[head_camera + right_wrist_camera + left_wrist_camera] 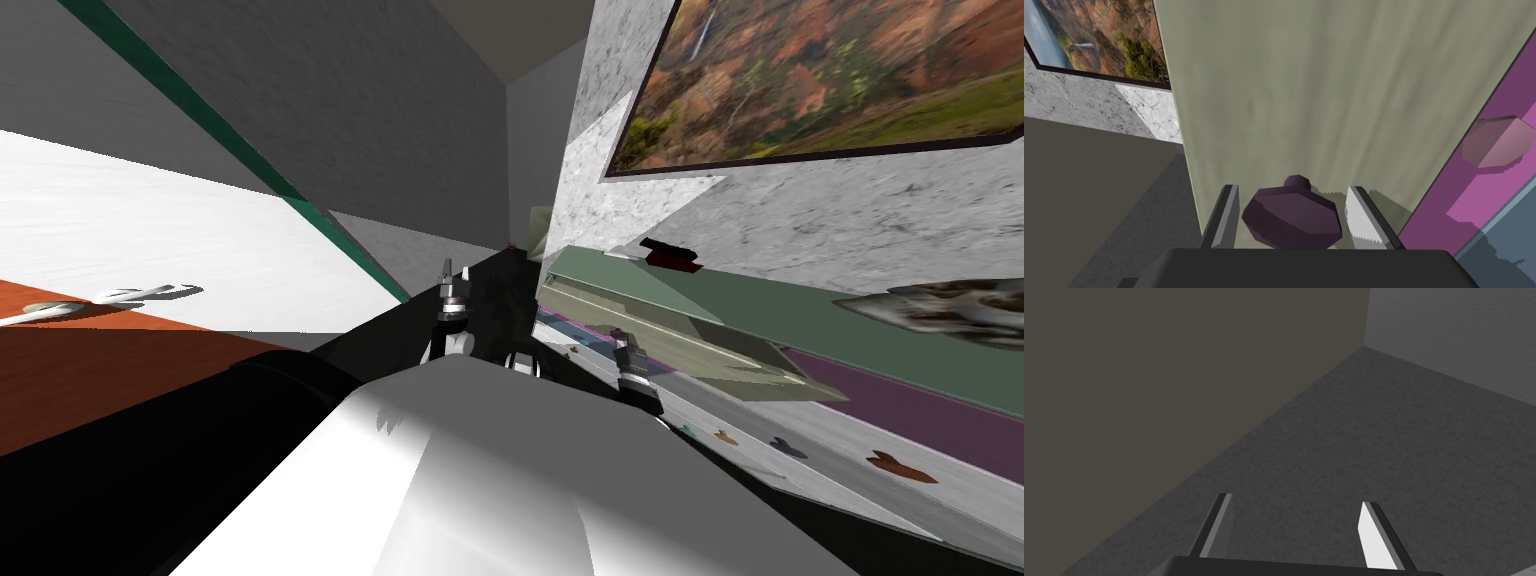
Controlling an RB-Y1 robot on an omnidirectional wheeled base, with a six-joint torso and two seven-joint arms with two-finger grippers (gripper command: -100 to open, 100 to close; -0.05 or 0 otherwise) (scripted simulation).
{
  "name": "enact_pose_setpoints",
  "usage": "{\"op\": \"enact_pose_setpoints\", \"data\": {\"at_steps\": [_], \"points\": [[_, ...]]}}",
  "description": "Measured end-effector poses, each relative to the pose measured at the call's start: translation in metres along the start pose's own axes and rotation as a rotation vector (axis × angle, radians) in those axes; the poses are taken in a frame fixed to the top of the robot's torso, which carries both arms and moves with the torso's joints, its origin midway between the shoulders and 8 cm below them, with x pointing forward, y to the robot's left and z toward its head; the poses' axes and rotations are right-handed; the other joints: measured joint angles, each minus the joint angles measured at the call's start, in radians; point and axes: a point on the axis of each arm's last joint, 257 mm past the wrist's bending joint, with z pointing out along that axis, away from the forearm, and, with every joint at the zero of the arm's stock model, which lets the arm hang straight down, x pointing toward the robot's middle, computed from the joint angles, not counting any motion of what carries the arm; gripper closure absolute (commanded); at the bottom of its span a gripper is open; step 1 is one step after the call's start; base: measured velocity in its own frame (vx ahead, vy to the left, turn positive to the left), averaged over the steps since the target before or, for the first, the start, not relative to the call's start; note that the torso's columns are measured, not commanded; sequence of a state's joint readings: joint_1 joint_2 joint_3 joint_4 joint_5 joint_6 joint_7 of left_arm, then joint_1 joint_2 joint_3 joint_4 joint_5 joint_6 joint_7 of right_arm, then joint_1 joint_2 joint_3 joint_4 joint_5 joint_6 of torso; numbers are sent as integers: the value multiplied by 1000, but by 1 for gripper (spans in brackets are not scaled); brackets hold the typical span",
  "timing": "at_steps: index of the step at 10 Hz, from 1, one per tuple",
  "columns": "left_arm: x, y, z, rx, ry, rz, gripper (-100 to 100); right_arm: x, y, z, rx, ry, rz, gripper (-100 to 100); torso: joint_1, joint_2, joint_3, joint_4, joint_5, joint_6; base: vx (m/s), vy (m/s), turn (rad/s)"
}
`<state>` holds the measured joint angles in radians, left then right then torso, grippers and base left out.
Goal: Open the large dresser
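Right pincer [1292,189] clamped on the dark purple knob [1291,220], fingers pressed against both its sides. Straight ahead of that pincer, behind the knob, a pale olive drawer [1304,90] of the dresser [800,450]. Left pincer [1296,498] open, holding nothing, apart from the dresser.

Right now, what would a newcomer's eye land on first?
The dark purple knob sits gripped between the right gripper's fingers, on an olive drawer front that juts out of the dresser in the head view. A big landscape painting hangs on the wall above the dresser, and a magenta front with a pink knob lies beside the olive one.
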<state>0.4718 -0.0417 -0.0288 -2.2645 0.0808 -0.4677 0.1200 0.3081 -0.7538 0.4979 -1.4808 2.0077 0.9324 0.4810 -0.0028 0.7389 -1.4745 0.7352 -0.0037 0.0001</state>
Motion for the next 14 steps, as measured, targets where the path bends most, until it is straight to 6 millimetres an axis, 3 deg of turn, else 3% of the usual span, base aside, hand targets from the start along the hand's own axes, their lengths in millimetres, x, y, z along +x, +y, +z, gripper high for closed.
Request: {"op": "enact_pose_setpoints", "data": {"at_steps": [8,9,14], "points": [[0,0,0,0,0,0,0,-19,-3,-17,-5,-43,8,100,0,-4,-3,-1,1,1,-151,58,-49],[0,0,0,0,0,0,0,-22,-4,-19,-2,-49,10,-100,0,-2,-1,-1,0,1,-93,58,-88],[0,0,0,0,0,0,0,-3,-30,11,-7,-75,9,-100,5,2,0,5,6,0,-11,63,-67]]}}
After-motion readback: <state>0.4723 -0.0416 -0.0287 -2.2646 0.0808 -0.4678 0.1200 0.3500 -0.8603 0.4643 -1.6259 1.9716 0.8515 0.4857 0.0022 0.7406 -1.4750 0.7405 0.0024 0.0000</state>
